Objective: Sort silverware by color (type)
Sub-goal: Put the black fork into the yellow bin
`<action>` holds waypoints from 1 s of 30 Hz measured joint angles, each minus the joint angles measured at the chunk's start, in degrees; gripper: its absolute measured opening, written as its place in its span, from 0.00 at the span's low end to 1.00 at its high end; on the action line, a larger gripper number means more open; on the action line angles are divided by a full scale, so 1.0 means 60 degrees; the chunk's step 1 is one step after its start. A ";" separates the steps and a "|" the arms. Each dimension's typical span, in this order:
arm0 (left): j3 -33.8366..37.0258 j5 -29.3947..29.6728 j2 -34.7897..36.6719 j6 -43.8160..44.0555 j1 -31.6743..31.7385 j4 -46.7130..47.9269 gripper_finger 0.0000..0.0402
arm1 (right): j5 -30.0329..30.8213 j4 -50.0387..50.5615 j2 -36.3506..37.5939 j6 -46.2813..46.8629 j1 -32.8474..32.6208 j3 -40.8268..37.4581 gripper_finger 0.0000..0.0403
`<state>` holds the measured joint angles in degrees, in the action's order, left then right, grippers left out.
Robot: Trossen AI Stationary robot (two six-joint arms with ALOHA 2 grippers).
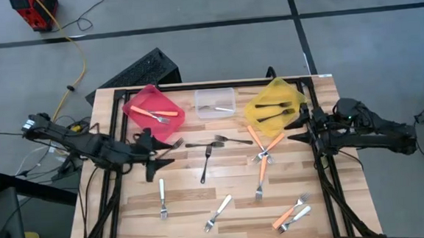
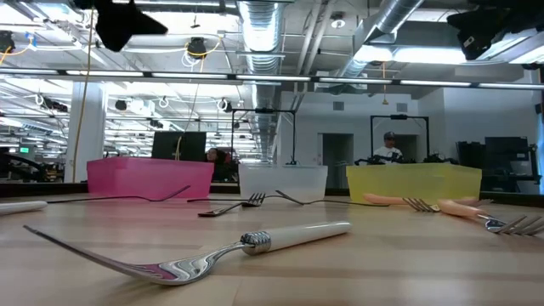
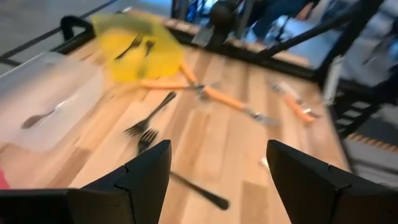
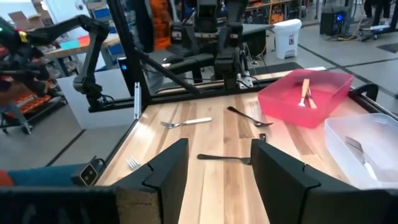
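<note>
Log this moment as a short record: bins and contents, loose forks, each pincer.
red bin: two orange-handled utensils
clear bin: one silver fork
yellow bin: two black forks
table: silver, orange-handled and black forks lying loose
left pincer: open, empty, near the red bin
right pincer: open, empty, beside the yellow bin

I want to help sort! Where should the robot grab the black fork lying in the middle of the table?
Probably the middle of the black fork's thin handle, coming straight down from above. It lies flat and close to other black forks on the table, but fingers can straddle the handle from both sides.
</note>
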<state>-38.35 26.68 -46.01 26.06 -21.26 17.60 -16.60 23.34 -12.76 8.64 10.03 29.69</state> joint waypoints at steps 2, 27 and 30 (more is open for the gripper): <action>0.0000 0.0137 -0.0454 0.0007 0.0000 -0.0109 0.62 | 0.0009 0.0024 -0.0007 0.0009 -0.0050 0.0000 0.50; -0.0008 0.1077 -0.5449 0.0624 0.0953 -0.3637 0.62 | 0.0523 0.0234 -0.0003 -0.0004 -0.0046 0.0004 0.50; -0.0080 0.0950 -0.5906 0.0641 0.1203 -0.3666 0.62 | 0.0636 0.0360 -0.0003 -0.0004 -0.0046 0.0004 0.50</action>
<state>-38.83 32.38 -81.45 29.91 -14.04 -4.40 -12.79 25.50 -12.78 8.62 9.76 29.71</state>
